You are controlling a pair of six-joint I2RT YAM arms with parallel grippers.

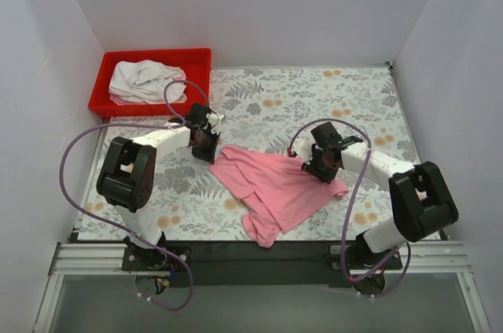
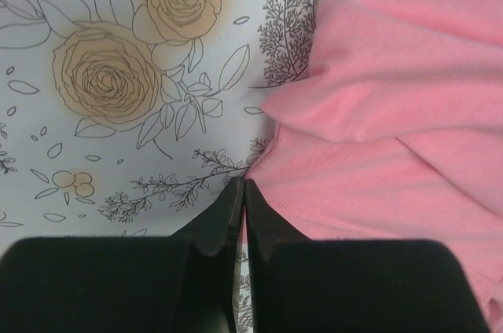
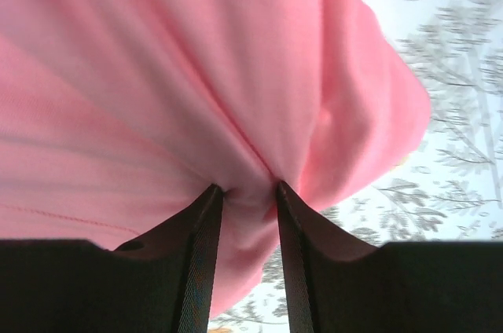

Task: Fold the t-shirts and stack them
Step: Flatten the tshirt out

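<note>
Table [image 1: 314, 97] covered in a floral print, walled in white on three sides; pink t-shirt [image 1: 275, 188] laid rumpled on its near middle, between the two arms, one corner bunched toward the near edge. Red bin [image 1: 157, 54] set at the far left corner, well apart from the pink cloth; white t-shirt [image 1: 141, 82] heaped loosely inside it. Left gripper [image 1: 206, 148] lowered at the pink t-shirt's far left corner; in the wrist view its fingers [image 2: 228, 215] are pressed together at the cloth's edge [image 2: 393, 113], a sliver of pink caught between them. Right gripper [image 1: 322, 170] set on the shirt's right side; a gathered fold of pink [image 3: 157, 74] lies between its parted fingers [image 3: 200, 239].
</note>
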